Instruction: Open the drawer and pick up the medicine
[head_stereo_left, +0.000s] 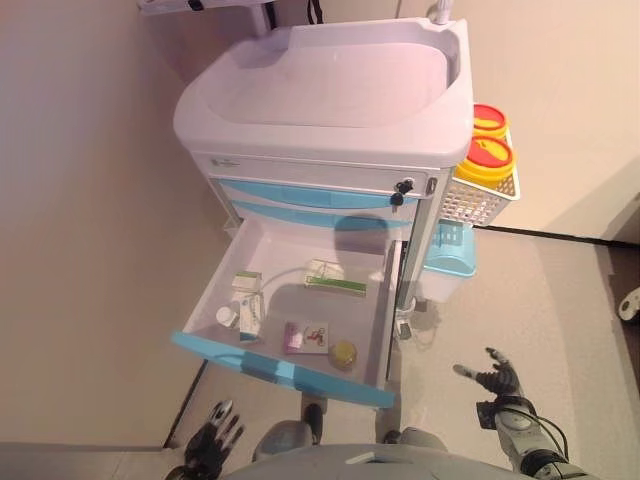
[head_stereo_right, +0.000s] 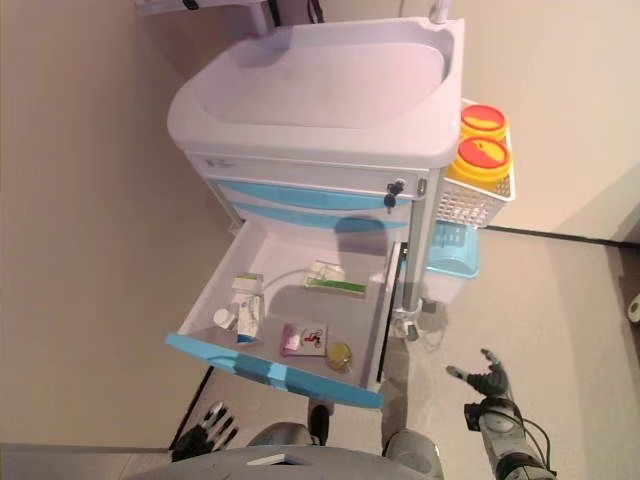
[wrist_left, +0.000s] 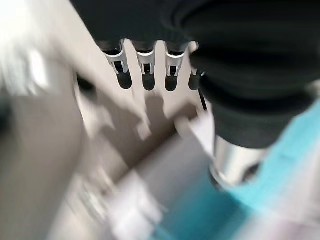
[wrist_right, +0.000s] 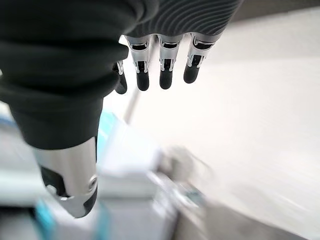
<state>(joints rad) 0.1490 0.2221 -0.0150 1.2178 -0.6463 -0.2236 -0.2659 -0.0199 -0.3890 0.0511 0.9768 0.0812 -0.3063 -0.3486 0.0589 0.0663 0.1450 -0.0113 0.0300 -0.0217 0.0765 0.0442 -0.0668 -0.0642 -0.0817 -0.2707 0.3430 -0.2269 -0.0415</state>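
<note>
The white medical cart (head_stereo_left: 330, 85) has its lowest drawer (head_stereo_left: 290, 368) pulled out, blue front toward me. Inside lie a green-striped medicine box (head_stereo_left: 335, 277), a small box (head_stereo_left: 246, 282), a white and green box (head_stereo_left: 251, 315), a white bottle (head_stereo_left: 227, 316), a pink-printed packet (head_stereo_left: 306, 337) and a round yellow item (head_stereo_left: 343, 352). My left hand (head_stereo_left: 213, 435) hangs below the drawer's front left corner, fingers relaxed and empty. My right hand (head_stereo_left: 495, 380) hovers over the floor right of the drawer, open with fingers spread, holding nothing.
A white wire basket (head_stereo_left: 480, 195) on the cart's right side carries two yellow containers with red lids (head_stereo_left: 487, 150). A light blue bin (head_stereo_left: 448, 250) stands below it. Walls close in behind and on the left; grey floor (head_stereo_left: 520, 300) lies to the right.
</note>
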